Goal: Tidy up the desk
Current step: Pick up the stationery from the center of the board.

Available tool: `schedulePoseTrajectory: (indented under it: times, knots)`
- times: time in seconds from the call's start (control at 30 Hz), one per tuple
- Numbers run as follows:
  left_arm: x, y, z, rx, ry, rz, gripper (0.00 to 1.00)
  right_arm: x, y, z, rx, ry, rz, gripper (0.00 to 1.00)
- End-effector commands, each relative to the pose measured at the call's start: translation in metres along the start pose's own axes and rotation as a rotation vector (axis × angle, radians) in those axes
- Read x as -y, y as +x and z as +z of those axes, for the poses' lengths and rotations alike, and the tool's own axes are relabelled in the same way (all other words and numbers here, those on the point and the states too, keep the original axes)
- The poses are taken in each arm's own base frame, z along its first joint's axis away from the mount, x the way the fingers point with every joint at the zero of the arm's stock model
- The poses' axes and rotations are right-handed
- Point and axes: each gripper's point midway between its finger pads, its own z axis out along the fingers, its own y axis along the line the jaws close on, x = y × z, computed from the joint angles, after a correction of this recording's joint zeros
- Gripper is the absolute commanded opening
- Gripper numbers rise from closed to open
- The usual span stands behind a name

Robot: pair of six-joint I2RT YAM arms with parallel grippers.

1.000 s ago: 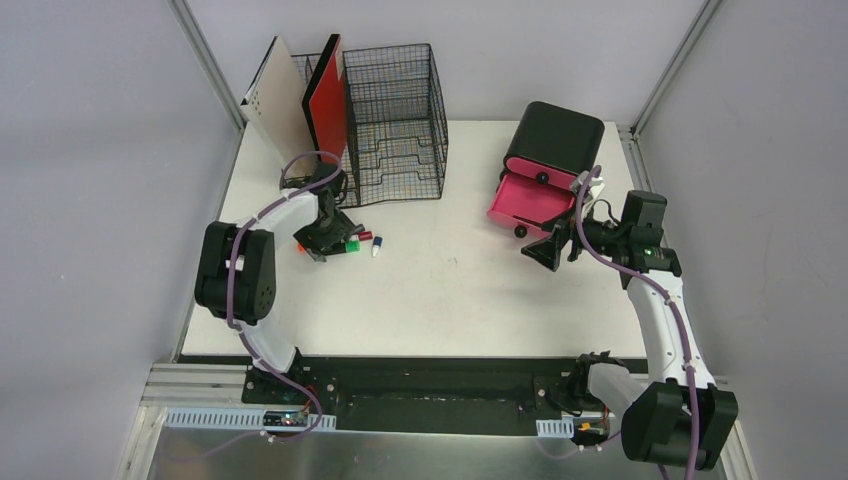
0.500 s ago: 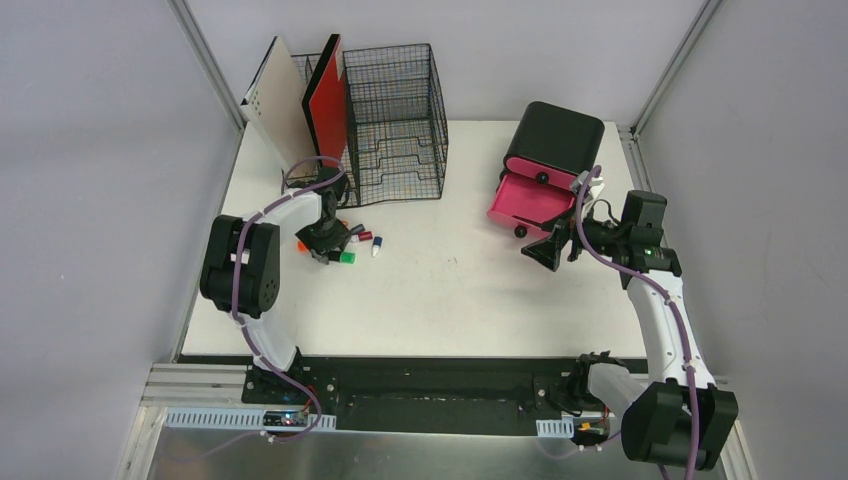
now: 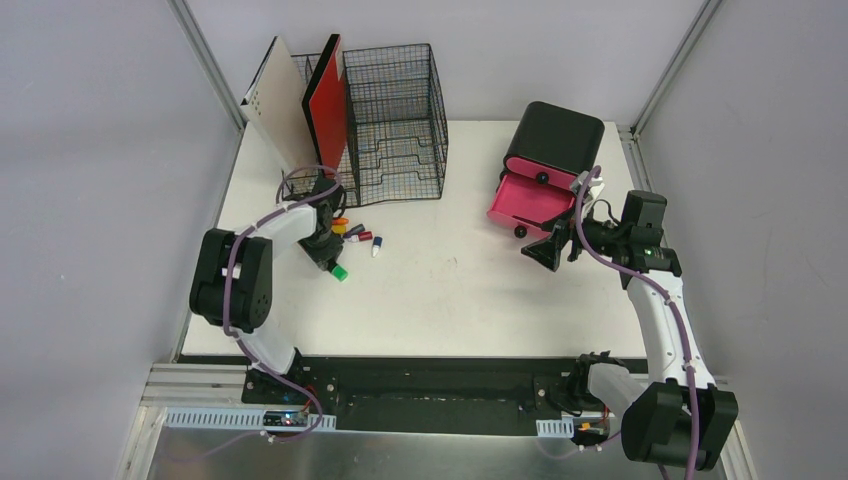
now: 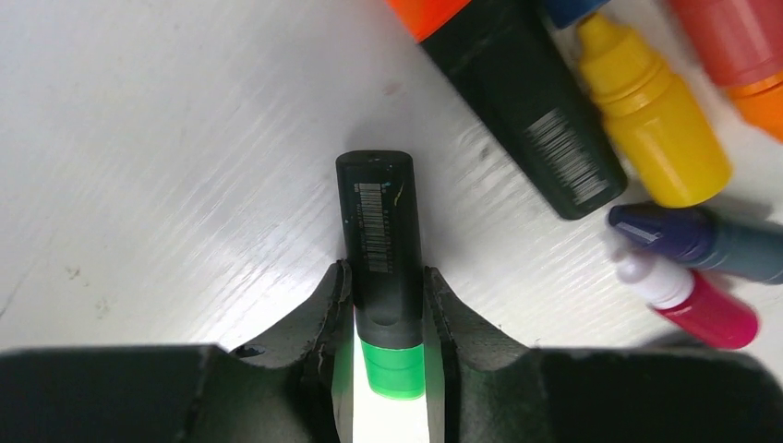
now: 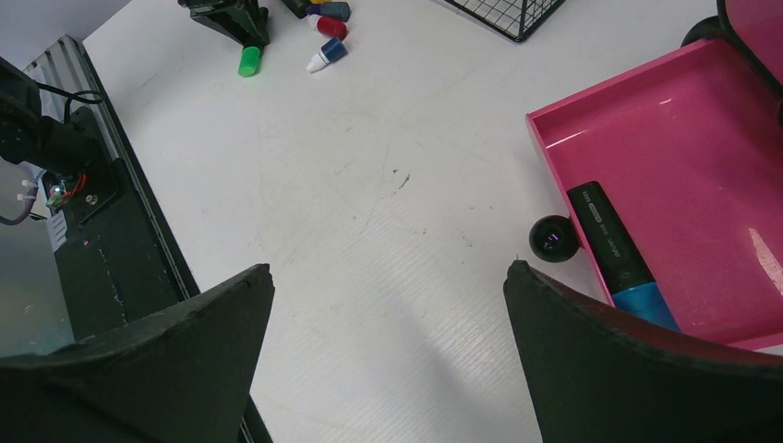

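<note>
The white desk (image 3: pixel 450 300) carries a cluster of markers near the wire organizer. My left gripper (image 3: pixel 326 252) (image 4: pixel 385 273) is low over the desk. Its jaws press both sides of a black highlighter with a green cap (image 4: pixel 379 221) (image 3: pixel 340 271) lying flat on the surface. Just beyond lie an orange-capped black highlighter (image 4: pixel 522 106), a yellow marker (image 4: pixel 657 134), a dark blue one (image 4: pixel 702 242) and a pink one (image 4: pixel 706 309). My right gripper (image 3: pixel 547 250) (image 5: pixel 388 269) hovers open and empty in front of the pink drawer (image 5: pixel 665 120), which holds a blue-capped highlighter (image 5: pixel 617 251).
A black wire-mesh organizer (image 3: pixel 395 120) with a red folder (image 3: pixel 327 100) and a beige board (image 3: pixel 280 100) stands at the back left. The black box (image 3: pixel 556 135) with its pulled-out pink drawer sits at the back right. Small red and blue markers (image 3: pixel 370 240) lie right of the left gripper.
The left gripper has turned, shifted slightly nearer and closed from wide onto the green-capped highlighter, whose cap now points toward the near side. The right arm has stayed still.
</note>
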Motion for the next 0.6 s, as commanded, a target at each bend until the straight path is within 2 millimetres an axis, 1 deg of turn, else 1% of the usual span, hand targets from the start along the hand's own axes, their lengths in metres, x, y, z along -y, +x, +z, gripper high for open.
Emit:
schedulePoseTrajectory:
  times: [0.0,0.07,0.17,0.23,0.3,0.33,0.37,0.57]
  knots:
    - [-0.027,0.011,-0.002,-0.011,-0.025,0.038,0.09,-0.002,-0.026,-0.007,0.045,0.009,-0.102,0.99]
    - [-0.028,0.014,-0.008,-0.013,0.018,0.053,0.07,-0.003,-0.026,-0.007,0.047,0.001,-0.099,0.99]
    - [-0.024,0.019,-0.022,-0.014,0.126,0.079,0.03,-0.006,-0.025,-0.006,0.048,-0.025,-0.089,0.99]
    - [-0.02,0.023,-0.033,-0.003,0.219,0.086,0.0,-0.008,-0.024,-0.006,0.052,-0.045,-0.085,0.99]
    - [-0.015,0.026,-0.045,0.017,0.337,0.091,0.0,-0.011,-0.024,-0.005,0.057,-0.062,-0.083,0.99]
    - [-0.008,0.034,-0.064,0.054,0.518,0.091,0.0,-0.013,-0.025,-0.004,0.065,-0.081,-0.08,0.99]
    - [0.002,0.036,-0.077,0.062,0.629,0.095,0.0,-0.015,-0.025,-0.004,0.068,-0.089,-0.076,0.99]
    - [0.029,0.052,-0.143,0.106,1.083,0.162,0.0,-0.024,-0.028,-0.002,0.1,-0.156,-0.042,0.99]
